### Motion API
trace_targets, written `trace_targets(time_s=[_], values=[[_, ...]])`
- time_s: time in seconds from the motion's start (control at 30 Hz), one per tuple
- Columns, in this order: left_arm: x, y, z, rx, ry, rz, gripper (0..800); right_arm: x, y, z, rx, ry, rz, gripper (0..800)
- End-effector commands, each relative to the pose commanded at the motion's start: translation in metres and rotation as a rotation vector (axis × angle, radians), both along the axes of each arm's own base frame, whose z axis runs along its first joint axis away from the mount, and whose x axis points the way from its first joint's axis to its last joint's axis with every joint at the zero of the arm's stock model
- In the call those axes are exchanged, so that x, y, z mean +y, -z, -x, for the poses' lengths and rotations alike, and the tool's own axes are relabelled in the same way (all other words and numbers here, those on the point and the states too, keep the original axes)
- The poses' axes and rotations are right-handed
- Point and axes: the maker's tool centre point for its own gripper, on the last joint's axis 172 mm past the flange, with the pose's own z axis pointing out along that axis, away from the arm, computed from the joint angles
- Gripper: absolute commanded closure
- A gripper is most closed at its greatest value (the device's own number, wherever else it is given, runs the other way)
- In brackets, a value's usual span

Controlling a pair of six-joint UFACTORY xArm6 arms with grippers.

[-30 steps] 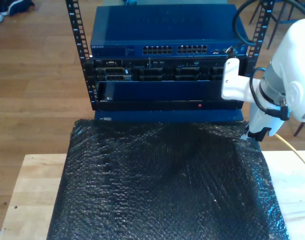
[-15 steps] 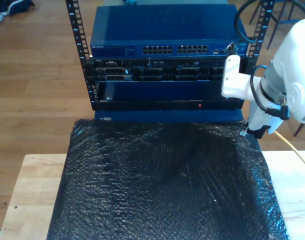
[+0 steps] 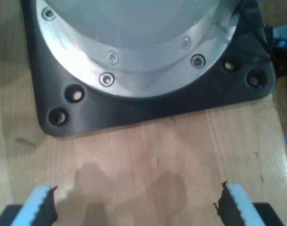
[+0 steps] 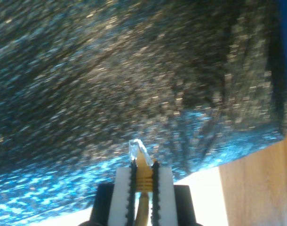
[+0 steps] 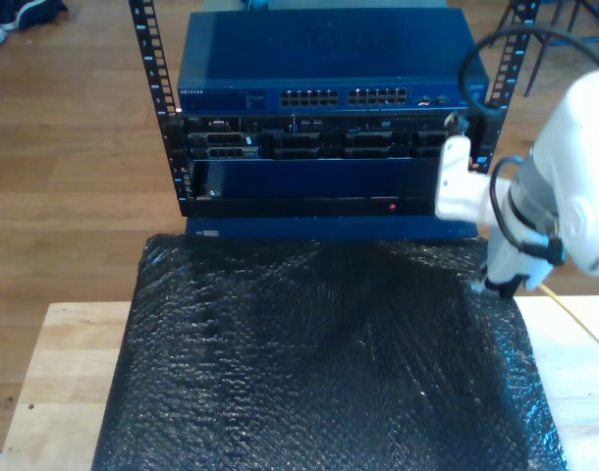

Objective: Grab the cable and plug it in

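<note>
My second gripper point(image 4: 143, 181) is shut on the cable's orange-yellow boot point(image 4: 143, 170), and the clear plug point(image 4: 136, 148) sticks out past its white fingers point(image 4: 121, 188). In the exterior view that gripper point(image 5: 499, 286) hangs at the right edge of the black bubble sheet point(image 5: 319, 363), with the pale yellow cable point(image 5: 572, 312) trailing off toward the exterior view's right. The blue network switch point(image 5: 324, 69) with its rows of ports point(image 5: 347, 97) sits in the rack behind the sheet. My first gripper point(image 3: 136, 207) is open over bare wood, with nothing between its fingertips point(image 3: 42, 202).
A black base plate with a silver flange point(image 3: 134, 70) is bolted to the wooden table point(image 3: 148, 155) right ahead of my first gripper. The rack's black uprights point(image 5: 157, 88) flank the switch. Darker equipment panels point(image 5: 319, 162) sit under the switch. Bare table wood point(image 5: 64, 373) borders the sheet.
My second gripper has come down with the cable toward the sheet's edge at the exterior view's right, and the white arm has dropped a little with it.
</note>
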Motion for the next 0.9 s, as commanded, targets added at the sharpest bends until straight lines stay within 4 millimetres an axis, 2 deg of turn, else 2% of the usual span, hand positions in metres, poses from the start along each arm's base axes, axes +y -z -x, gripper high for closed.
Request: trace_targets(time_s=[0.1,0.23,0.47,0.63,0.8,0.9], values=[[0.0,0.0,0.0,0.0,0.0,0.0,0,0.002,-0.001,-0.008,-0.038,-0.001,-0.007,800],[0.0,0.0,0.0,0.0,0.0,0.0,0,0.006,-0.02,-0.03,-0.128,-0.003,-0.024,800],[0.0,0.0,0.0,0.0,0.0,0.0,0,0.034,-0.048,-0.065,-0.299,-0.05,-0.061,800],[0.0,0.0,0.0,0.0,0.0,0.0,0,0.037,-0.041,-0.08,-0.347,-0.059,-0.063,800],[0.0,0.0,0.0,0.0,0.0,0.0,0,0.037,-0.028,-0.078,-0.397,-0.155,-0.001,800],[0.0,0.0,0.0,0.0,0.0,0.0,0,0.041,-0.034,-0.085,-0.455,-0.175,-0.003,800]])
